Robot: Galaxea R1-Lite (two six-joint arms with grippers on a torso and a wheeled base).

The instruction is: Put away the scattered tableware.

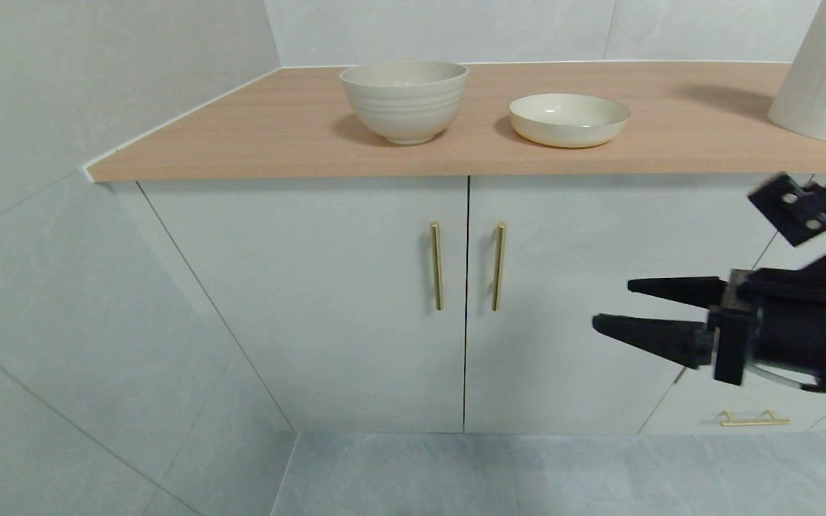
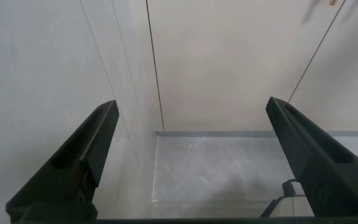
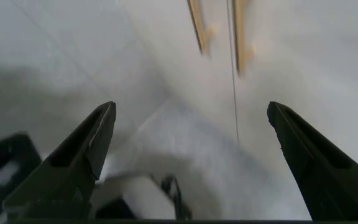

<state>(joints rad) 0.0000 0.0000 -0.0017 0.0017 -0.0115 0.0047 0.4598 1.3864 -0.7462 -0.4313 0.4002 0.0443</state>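
Ahead, head view: ribbed bowl (image 1: 404,100) at 12 o'clock on countertop (image 1: 241,143), shallow dish (image 1: 568,119) at 1 o'clock, near it, both mouths up, bare wood around. Right gripper (image 1: 611,304) at 4 o'clock, jaws spread, pointing 9 o'clock toward brass handles (image 1: 437,265). Left wrist view: left gripper (image 2: 191,104) spread above floor (image 2: 229,168).

— How's the light?

— Bright, soft and even. The ribbed pale-grey ceramic bowl (image 1: 404,100) and the shallow cream dish (image 1: 569,119) each cast a faint shadow toward 9 o'clock on the light-brown wooden countertop (image 1: 255,136), so the light comes from about 3 o'clock.

— Glare?

— Only a mild sheen inside the dish.

— Blur?

— The black right gripper (image 1: 611,304), at 4 o'clock in the head view, is smeared. In the right wrist view the brass cabinet handles (image 3: 197,28) at 12 o'clock are streaked.
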